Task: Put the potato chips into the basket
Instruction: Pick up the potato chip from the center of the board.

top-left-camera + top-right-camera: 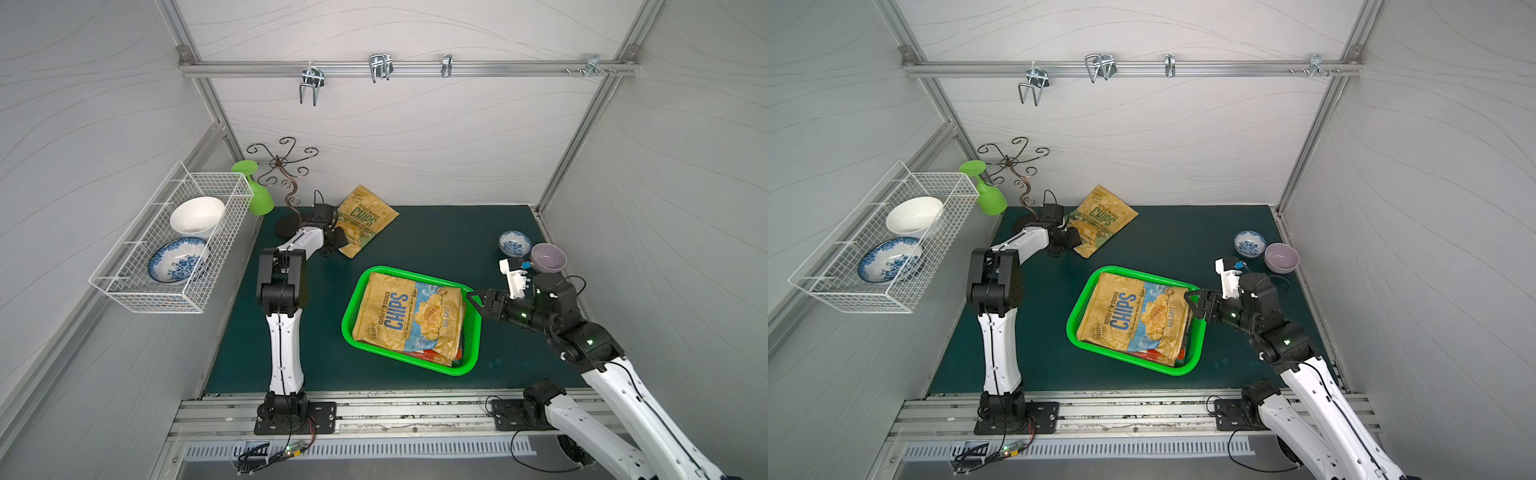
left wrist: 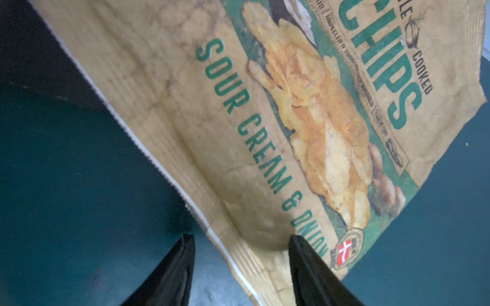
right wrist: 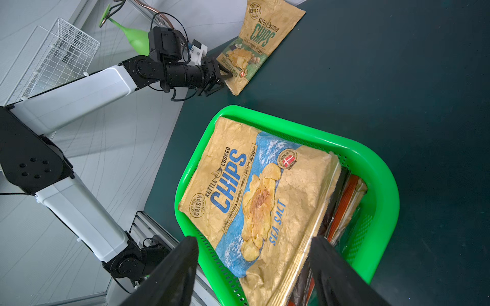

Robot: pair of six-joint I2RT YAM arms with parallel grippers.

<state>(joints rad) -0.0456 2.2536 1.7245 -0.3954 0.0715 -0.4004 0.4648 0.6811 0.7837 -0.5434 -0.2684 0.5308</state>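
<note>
The dark green counter (image 1: 419, 245) with both arms reaching in. A white wire rack (image 1: 166, 266) hangs on the side wall, well apart from the left fingers (image 1: 337, 246), and holds 2 bowls.

The bright green basket (image 1: 347, 322) lies directly ahead of the right fingers (image 1: 477, 302), its near rim well below their tips. A tan sea salt bag (image 1: 409, 316) lies flat on top of the pile inside and covers nearly all of it.

A tan sour cream and onion bag (image 1: 368, 218) is outside the basket, at the left fingers, with its far end riding up the back wall. The left wrist view cuts off the top of its lettering.

The other bags (image 3: 347, 201) under the sea salt bag show only as thin orange, red and dark edges on the side nearest the right fingers. Their labels are hidden and they cannot be counted.

The left fingers stand apart, straddling the loose bag's serrated edge, with 1 tip over the counter and 1 over the printed face. Whether either tip touches the bag cannot be told.

The right fingers are spread wide with nothing between them.

Behind them, near the back wall, stand a blue-patterned bowl (image 1: 514, 243) and a lilac bowl (image 1: 548, 257).
</note>
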